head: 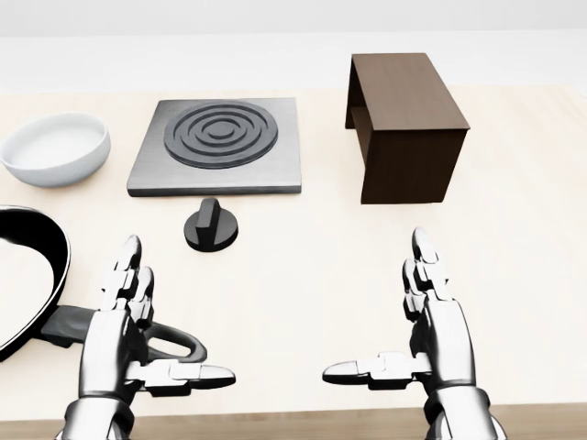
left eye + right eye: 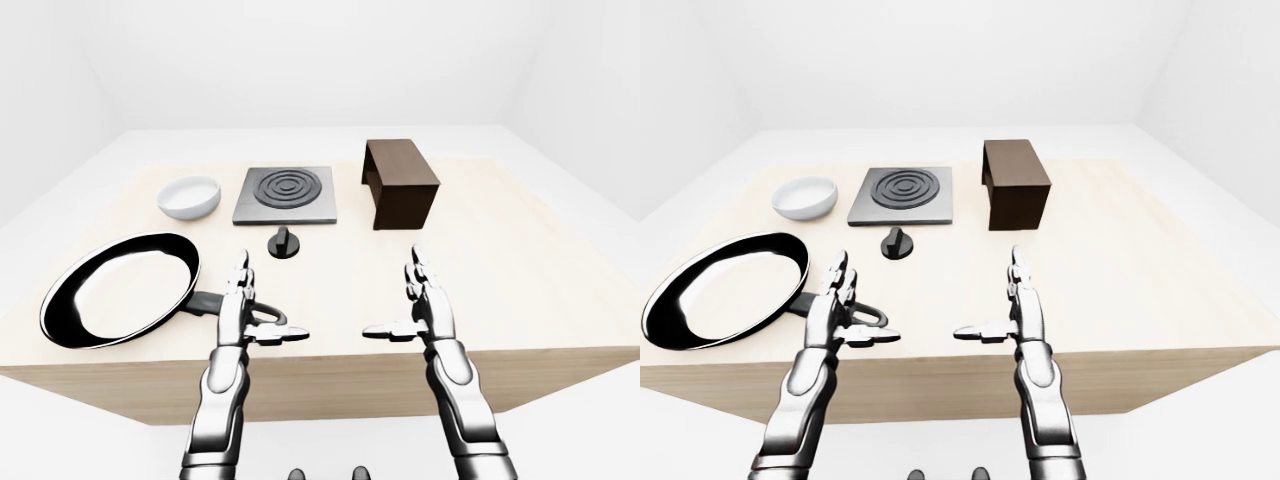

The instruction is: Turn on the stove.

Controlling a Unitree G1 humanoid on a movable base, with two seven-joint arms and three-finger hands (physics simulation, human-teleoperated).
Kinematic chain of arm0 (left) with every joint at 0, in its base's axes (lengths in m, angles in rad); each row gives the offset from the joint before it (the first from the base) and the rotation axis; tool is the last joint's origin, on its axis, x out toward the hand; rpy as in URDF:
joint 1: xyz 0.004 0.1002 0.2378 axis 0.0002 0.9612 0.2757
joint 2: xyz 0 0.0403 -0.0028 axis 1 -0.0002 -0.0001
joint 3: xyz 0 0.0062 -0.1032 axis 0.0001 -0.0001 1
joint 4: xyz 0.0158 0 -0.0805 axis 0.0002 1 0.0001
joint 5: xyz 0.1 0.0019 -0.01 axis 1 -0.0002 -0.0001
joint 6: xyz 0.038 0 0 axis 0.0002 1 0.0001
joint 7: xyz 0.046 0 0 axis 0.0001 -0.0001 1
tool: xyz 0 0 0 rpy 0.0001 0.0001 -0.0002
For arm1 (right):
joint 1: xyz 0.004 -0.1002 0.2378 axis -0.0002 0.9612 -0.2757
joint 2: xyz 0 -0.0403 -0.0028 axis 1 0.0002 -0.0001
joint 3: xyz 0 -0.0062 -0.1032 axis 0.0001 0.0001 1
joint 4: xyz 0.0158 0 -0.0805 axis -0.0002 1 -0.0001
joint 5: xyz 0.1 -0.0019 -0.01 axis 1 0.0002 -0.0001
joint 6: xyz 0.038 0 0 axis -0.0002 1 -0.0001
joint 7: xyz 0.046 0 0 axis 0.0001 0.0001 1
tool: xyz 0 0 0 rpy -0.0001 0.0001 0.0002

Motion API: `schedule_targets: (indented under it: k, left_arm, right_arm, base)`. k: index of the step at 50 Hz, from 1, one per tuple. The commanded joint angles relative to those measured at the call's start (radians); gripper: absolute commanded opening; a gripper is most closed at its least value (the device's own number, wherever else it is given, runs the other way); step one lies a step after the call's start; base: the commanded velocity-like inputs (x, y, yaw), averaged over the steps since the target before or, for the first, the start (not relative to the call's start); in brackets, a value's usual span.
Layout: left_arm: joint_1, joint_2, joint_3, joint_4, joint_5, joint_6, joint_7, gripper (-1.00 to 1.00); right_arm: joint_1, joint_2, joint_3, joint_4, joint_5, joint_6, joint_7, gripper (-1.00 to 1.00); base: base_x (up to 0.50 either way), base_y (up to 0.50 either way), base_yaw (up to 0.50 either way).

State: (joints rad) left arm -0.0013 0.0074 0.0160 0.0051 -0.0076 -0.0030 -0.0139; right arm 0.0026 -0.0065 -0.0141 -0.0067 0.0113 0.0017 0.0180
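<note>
A grey square stove plate (image 1: 220, 145) with dark ring burners lies on the wooden table at the top middle of the head view. Its black knob (image 1: 211, 225) sits just below the plate, apart from both hands. My left hand (image 1: 138, 316) hovers open below and left of the knob, fingers straight, thumb pointing right, over the pan's handle loop. Level with it at the lower right, my right hand (image 1: 404, 316) is open too, thumb pointing left. Neither hand holds anything.
A black frying pan (image 2: 120, 288) lies at the left, its handle (image 1: 170, 344) running under my left hand. A white bowl (image 1: 55, 148) sits left of the stove. A dark brown box-shaped shelf (image 1: 404, 124) stands right of the stove. The table's near edge (image 2: 330, 375) runs below the hands.
</note>
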Motion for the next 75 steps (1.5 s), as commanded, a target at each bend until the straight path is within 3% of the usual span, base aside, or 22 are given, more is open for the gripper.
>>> schedule_targets:
  k: [1,11,22,24,26,33,34,37,47,75]
  left_arm:
    - [-0.001,0.012,0.027,-0.002,-0.016,0.003,-0.02,1.0]
    - [0.004,0.012,0.026,-0.015,-0.017,0.01,-0.02,1.0]
    - [0.0,0.013,0.028,0.001,-0.017,-0.001,-0.019,1.0]
    - [-0.002,0.014,0.032,-0.003,-0.022,0.003,-0.019,1.0]
    - [-0.002,0.014,0.032,-0.001,-0.022,0.001,-0.019,1.0]
    - [0.0,0.014,0.031,-0.006,-0.021,0.004,-0.018,1.0]
    - [0.0,0.014,0.031,-0.008,-0.021,0.005,-0.018,1.0]
    - [0.001,0.014,0.031,-0.011,-0.021,0.007,-0.018,1.0]
    - [-0.001,0.014,0.033,-0.006,-0.022,0.004,-0.019,1.0]
    - [-0.004,0.013,0.032,0.001,-0.022,0.002,-0.014,1.0]
  right_arm:
    - [0.008,-0.01,-0.022,-0.014,0.021,0.001,0.032,1.0]
    - [0.017,-0.01,-0.023,-0.039,0.023,0.012,0.034,1.0]
    - [0.024,-0.016,-0.039,-0.082,0.034,0.035,0.037,1.0]
    - [0.038,-0.027,-0.078,-0.175,0.058,0.077,0.029,1.0]
    - [0.042,-0.03,-0.093,-0.201,0.066,0.085,0.03,1.0]
    - [0.045,-0.034,-0.125,-0.242,0.085,0.086,0.03,1.0]
    - [0.045,-0.048,-0.173,-0.291,0.115,0.086,0.023,1.0]
    - [0.045,-0.055,-0.211,-0.329,0.135,0.086,0.02,1.0]
    - [0.05,-0.07,-0.297,-0.416,0.181,0.086,0.01,1.0]
    - [0.043,-0.072,-0.305,-0.44,0.158,0.086,0.011,1.0]
  base:
    - [0.0,0.0,0.0]
    - [0.0,0.0,0.0]
    - [0.0,0.0,0.0]
    - [0.0,0.0,0.0]
    - [0.0,0.0,0.0]
    - [0.0,0.0,0.0]
    - [0.0,0.0,0.0]
    - [0.0,0.0,0.0]
    - [0.0,0.0,0.0]
    - [0.09,0.0,0.0]
